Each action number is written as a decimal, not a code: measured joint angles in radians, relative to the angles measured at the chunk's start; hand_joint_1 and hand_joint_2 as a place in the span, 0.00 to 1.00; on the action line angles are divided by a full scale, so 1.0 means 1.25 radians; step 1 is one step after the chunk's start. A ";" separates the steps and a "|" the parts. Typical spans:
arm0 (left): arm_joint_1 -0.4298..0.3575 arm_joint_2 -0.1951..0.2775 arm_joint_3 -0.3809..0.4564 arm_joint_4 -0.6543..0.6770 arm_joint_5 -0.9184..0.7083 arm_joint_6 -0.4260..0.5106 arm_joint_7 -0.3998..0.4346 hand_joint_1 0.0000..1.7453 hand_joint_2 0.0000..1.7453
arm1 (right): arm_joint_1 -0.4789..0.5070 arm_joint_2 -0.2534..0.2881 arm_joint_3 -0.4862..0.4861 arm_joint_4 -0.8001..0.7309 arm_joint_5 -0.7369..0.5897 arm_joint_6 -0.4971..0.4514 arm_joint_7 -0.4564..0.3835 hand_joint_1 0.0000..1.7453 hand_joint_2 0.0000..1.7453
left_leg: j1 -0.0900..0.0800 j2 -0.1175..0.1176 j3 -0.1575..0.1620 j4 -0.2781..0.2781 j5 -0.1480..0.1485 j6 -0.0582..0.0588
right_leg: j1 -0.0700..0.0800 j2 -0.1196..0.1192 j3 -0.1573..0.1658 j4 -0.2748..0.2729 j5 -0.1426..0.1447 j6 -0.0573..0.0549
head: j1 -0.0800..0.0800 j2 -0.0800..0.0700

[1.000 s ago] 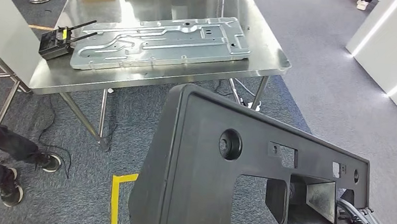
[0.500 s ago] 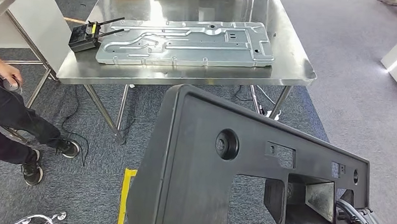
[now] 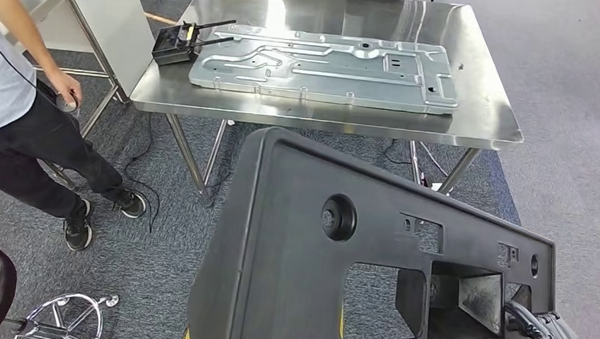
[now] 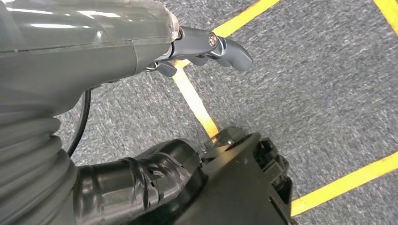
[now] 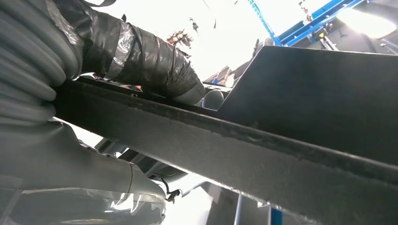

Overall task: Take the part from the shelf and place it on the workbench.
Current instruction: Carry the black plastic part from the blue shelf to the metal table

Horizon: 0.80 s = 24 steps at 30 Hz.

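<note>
The right hand [image 5: 155, 70], its taped dark fingers hooked over the edge of the black plastic part [image 3: 369, 272], appears to be gripping it, though the close, backlit right wrist view makes the exact hold hard to confirm. In the head view the right wrist sits at about 5 o'clock, tucked behind the part's lower corner. The left hand [image 4: 141, 183] shows in the left wrist view with grey fingers open in the air above grey carpet crossed by yellow floor tape [image 4: 197, 108]; it reads as not holding the part. The part is a large flat black panel with cut-out windows and a round boss, carried in the air and tilted. The stainless steel workbench [image 3: 483, 116] lies at 12 o'clock, well apart from the part. On it rest a long stamped metal panel [image 3: 324, 67] and, at 11 o'clock, a small black box with antennas [image 3: 172, 45]. A person [image 3: 24, 127] stands at 9 o'clock. The pick-up looks done; the approach and the set-down are still left.
</note>
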 joint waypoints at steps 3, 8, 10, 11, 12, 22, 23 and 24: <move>-0.001 -0.001 0.000 0.000 0.001 -0.004 0.000 0.00 1.00 | 0.008 -0.001 0.003 -0.005 -0.004 0.001 0.002 1.00 1.00 | -0.005 -0.008 0.004 0.002 -0.002 0.002 | -0.001 0.034 -0.009 0.011 -0.007 -0.014 | 0.002 0.000; -0.001 -0.001 -0.001 0.000 0.001 -0.008 0.001 0.00 1.00 | 0.009 -0.001 0.007 0.008 -0.025 0.000 -0.001 1.00 1.00 | -0.010 -0.012 0.005 0.011 -0.012 0.005 | -0.004 0.035 -0.003 0.000 0.005 0.000 | 0.004 0.000; -0.002 -0.001 -0.001 0.000 0.000 -0.008 0.001 0.00 1.00 | 0.009 -0.001 0.007 0.012 -0.028 0.000 -0.001 1.00 1.00 | -0.010 -0.012 0.004 0.011 -0.012 0.005 | -0.004 0.035 -0.003 -0.001 0.007 0.000 | 0.004 0.000; -0.002 -0.001 -0.001 0.000 0.000 -0.009 0.001 0.00 1.00 | 0.008 -0.001 0.007 0.013 -0.028 0.000 -0.001 1.00 1.00 | -0.010 -0.012 0.004 0.011 -0.012 0.006 | -0.004 0.035 -0.003 -0.001 0.007 0.000 | 0.004 0.000; -0.001 -0.001 -0.001 0.000 0.000 -0.010 0.001 0.00 1.00 | 0.008 -0.001 0.007 0.014 -0.028 0.000 -0.001 1.00 1.00 | -0.012 -0.012 0.003 0.012 -0.013 0.008 | -0.006 0.035 -0.003 -0.004 0.008 0.002 | 0.004 0.000; -0.001 -0.002 -0.002 0.000 -0.002 -0.020 0.002 0.00 1.00 | 0.003 0.001 0.006 0.013 -0.048 0.000 -0.001 1.00 1.00 | 0.001 -0.023 0.025 -0.024 0.003 0.024 | -0.016 0.058 -0.108 0.201 -0.071 0.026 | 0.004 0.000; -0.001 -0.002 -0.002 0.000 -0.002 -0.020 0.001 0.00 1.00 | 0.003 0.001 0.006 0.013 -0.049 0.000 -0.001 1.00 1.00 | 0.004 -0.026 0.027 -0.022 0.000 0.020 | -0.019 0.058 -0.095 0.166 -0.043 0.028 | 0.004 0.000; -0.001 -0.002 -0.002 0.000 -0.003 -0.020 0.001 0.00 1.00 | 0.003 0.001 0.006 0.013 -0.050 0.000 -0.001 1.00 1.00 | 0.006 -0.029 0.028 -0.017 -0.004 0.014 | -0.023 0.059 -0.070 0.110 -0.011 0.030 | 0.004 0.000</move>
